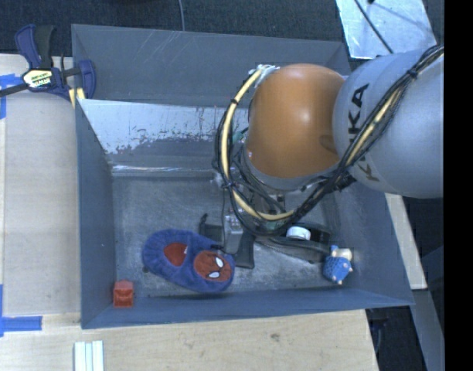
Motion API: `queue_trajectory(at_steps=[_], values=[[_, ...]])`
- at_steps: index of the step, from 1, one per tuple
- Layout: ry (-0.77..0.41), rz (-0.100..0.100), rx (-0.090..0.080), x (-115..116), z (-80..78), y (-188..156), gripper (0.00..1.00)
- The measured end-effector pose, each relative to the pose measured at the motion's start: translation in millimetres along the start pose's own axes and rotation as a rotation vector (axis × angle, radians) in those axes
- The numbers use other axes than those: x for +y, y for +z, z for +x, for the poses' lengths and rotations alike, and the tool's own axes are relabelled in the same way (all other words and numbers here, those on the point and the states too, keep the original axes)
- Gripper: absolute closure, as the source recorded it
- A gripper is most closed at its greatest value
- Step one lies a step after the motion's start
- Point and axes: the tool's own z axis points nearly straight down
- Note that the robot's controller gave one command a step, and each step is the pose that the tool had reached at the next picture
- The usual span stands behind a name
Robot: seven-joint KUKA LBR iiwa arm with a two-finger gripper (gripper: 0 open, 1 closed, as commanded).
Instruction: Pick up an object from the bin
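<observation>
A small red block [124, 293] sits in the bin's [93, 230] near corner, left of and a little below the blue plush toy [171, 257]. The plush, with two red faces, lies on the bin floor. The claw [230, 246] hangs at the plush's right end, touching or just above it; whether it is open or closed cannot be told. Right of the plush lie a black object [318, 247] with a white ring [298, 233], then a small blue figure [338, 265].

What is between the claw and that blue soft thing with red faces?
Nothing visible. The claw is right at one end of the blue soft thing; the small red block lies apart in a corner.
</observation>
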Motion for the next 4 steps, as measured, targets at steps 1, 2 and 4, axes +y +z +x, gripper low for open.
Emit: queue_trajectory(at_steps=[1, 2, 4], values=[[-0.172, 0.001, 0.008, -3.1, -10.2, 116.6, 0.0], [-0.17, 0.0, 0.0, -2.7, -12.6, 112.5, 1.0], [0.004, 0.0, -0.001, 42.6, 10.8, 138.7, 0.0]])
